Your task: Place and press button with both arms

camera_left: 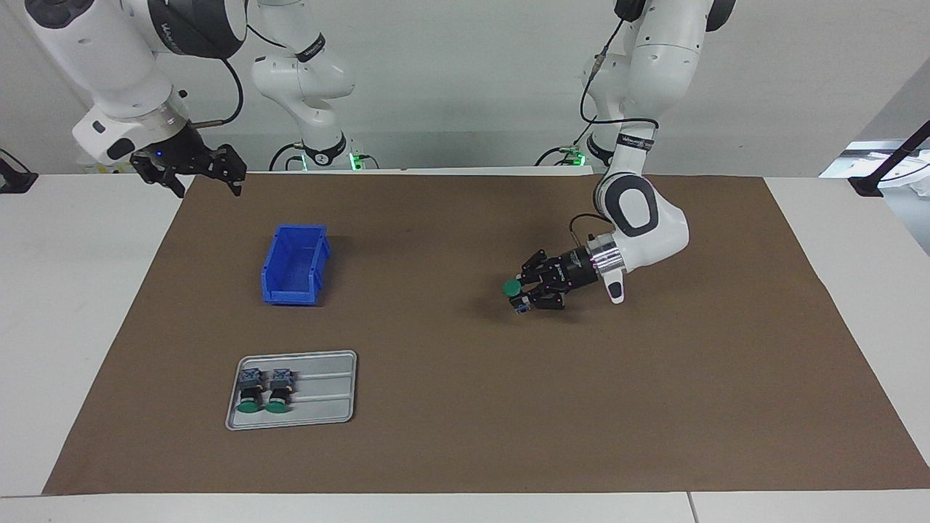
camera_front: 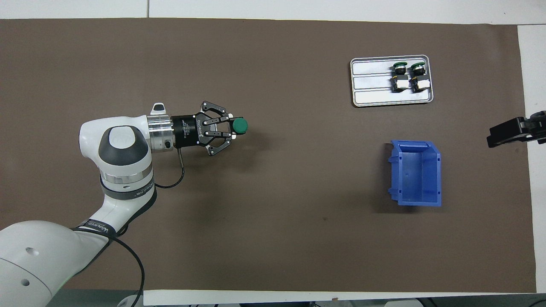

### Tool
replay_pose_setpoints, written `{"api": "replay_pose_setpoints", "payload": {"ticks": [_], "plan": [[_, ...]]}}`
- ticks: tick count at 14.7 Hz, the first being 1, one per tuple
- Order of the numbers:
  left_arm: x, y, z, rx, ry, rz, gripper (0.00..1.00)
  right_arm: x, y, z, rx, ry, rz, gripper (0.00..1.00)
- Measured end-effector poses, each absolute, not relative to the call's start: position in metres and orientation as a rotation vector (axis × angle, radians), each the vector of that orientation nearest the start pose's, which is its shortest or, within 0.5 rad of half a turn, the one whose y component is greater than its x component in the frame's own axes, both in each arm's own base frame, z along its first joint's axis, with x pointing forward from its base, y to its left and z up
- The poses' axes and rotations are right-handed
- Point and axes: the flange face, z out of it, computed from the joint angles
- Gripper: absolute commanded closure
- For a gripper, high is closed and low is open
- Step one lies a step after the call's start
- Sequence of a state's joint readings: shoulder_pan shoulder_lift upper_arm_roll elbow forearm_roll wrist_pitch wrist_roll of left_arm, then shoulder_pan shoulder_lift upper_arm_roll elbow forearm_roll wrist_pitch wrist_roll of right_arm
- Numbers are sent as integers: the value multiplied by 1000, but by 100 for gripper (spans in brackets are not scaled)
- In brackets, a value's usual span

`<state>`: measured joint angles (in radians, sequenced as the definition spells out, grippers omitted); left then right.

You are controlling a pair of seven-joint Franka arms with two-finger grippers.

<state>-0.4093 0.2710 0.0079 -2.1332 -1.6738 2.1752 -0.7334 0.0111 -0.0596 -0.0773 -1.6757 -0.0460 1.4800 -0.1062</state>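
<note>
1. The left pincer (camera_left: 524, 293) was clamped on one button (camera_left: 513, 288), holding it upright just above the brown mat (camera_left: 465, 436), toward the left arm's end of the table (camera_left: 87, 290). I think the grip was the main risk: the fingers closed only on the small body, so the button could twist or drop when it is set down.
2. If it lands tilted, the green cap would not face up and a press could push it away.
3. The right pincer (camera_left: 207, 174) waited with its fingers apart above the table edge at the right arm's end; a long reach could miss the small cap.
4. Count: three buttons in all, one held and two lying in the grey tray (camera_left: 327, 407); one tray; one blue bin (camera_left: 294, 263), empty; two arms.
</note>
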Motion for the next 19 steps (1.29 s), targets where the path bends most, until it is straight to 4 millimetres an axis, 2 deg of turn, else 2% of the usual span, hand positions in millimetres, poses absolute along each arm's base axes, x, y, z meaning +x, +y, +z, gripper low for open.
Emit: {"api": "replay_pose_setpoints", "payload": {"ticks": [5,12,14,17,19], "plan": [[498,-275,278,1333,1442,-926,97,522,-41,600,-3163,-62,221,2],[487,-279,260,1359,1392,-930,95,522,-41,600,-3163,-62,221,2],[485,-281,254,1360,1389,-926,92,522,-41,600,-3163,-62,221,2],[473,-296,248,1363,1378,-924,86,522,-41,600,-3163,-62,221,2],[469,-297,244,1371,1381,-919,86,522,-41,600,-3163,-62,221,2]]}}
